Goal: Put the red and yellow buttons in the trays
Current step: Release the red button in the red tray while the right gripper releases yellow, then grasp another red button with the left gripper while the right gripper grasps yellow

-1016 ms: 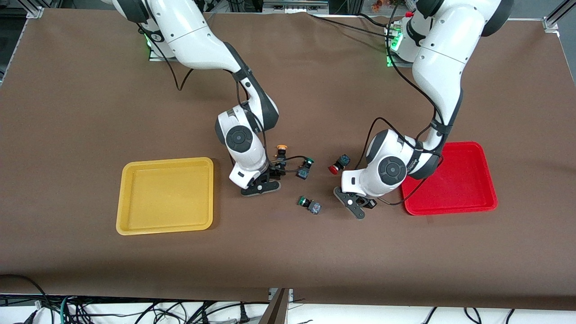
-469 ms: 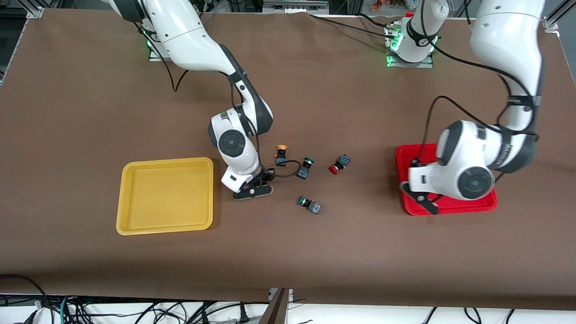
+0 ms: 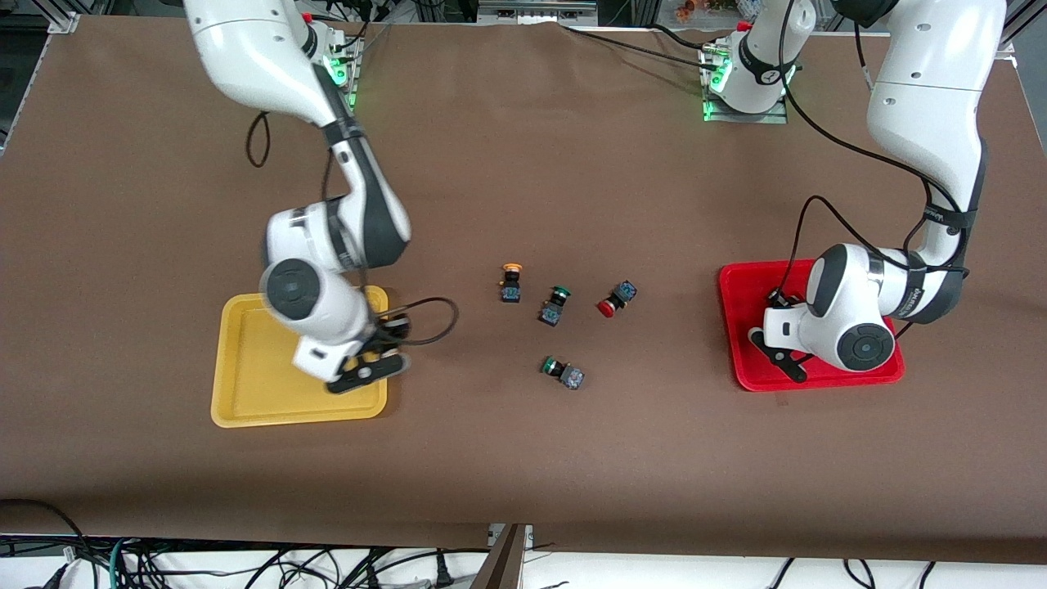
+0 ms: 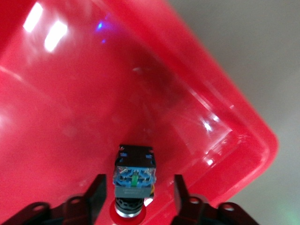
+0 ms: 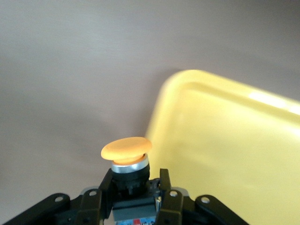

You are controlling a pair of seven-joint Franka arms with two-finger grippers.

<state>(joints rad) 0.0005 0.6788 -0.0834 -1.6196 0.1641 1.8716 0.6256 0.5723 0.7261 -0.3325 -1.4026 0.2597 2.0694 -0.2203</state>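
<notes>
Right wrist view, yellow button upright, cap up, in right pincer

A brown cloth-covered table fills most of the front view. Two small green-capped push-button switches with dark blocky bodies lie near the centre of the frame — one just right of centre, the other lower down, well apart from it. Along the bottom edge, black cables tangle on a pale floor. At the top edge, metal frame pieces and more cabling show — details there are too small to tell.
</notes>
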